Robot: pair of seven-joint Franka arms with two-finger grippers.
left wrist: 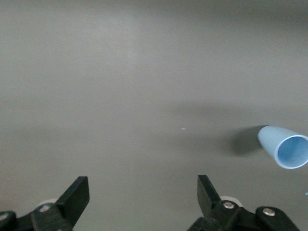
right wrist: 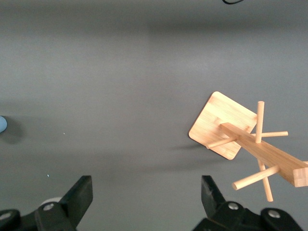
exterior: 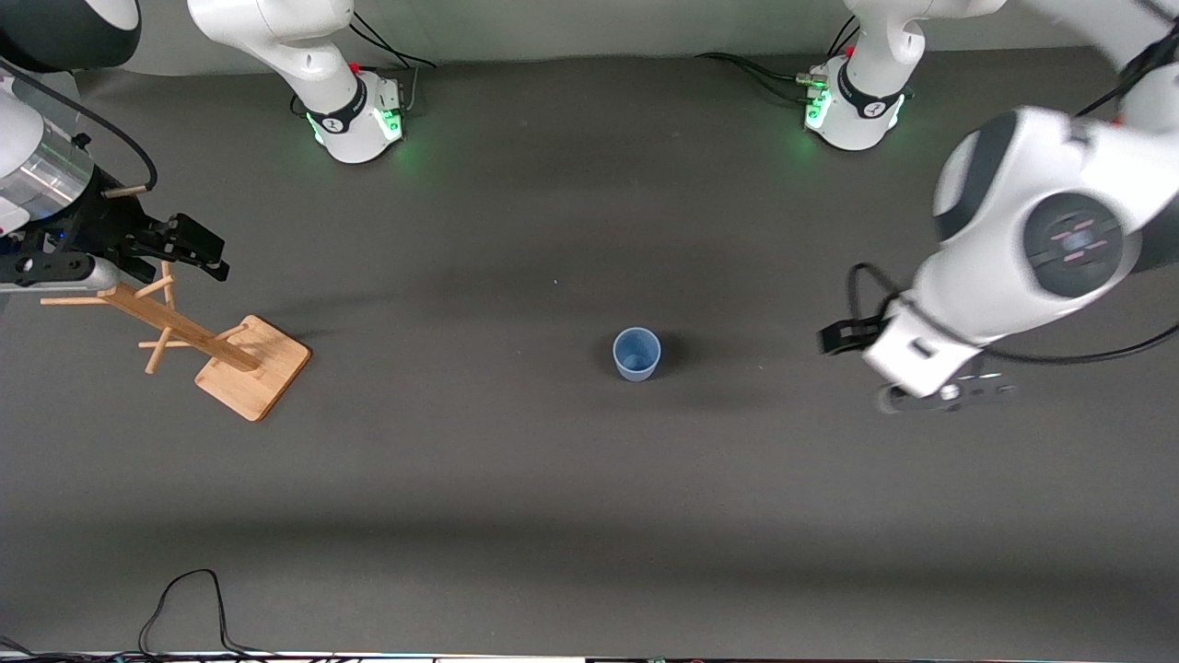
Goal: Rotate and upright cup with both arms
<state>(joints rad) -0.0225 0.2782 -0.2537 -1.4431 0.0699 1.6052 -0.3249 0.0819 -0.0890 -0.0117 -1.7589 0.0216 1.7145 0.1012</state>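
The small light-blue cup (exterior: 636, 354) stands on the dark table near its middle, its open mouth up. It also shows in the left wrist view (left wrist: 284, 147) and as a sliver at the edge of the right wrist view (right wrist: 2, 124). My left gripper (exterior: 836, 337) is open and empty, above the table beside the cup toward the left arm's end, apart from it (left wrist: 143, 190). My right gripper (exterior: 198, 249) is open and empty over the top of the wooden rack at the right arm's end (right wrist: 147, 190).
The wooden rack (exterior: 241, 361) with pegs stands on its square base at the right arm's end and shows in the right wrist view (right wrist: 226, 126). A black cable (exterior: 189, 603) loops at the table edge nearest the front camera. Both arm bases stand along the back.
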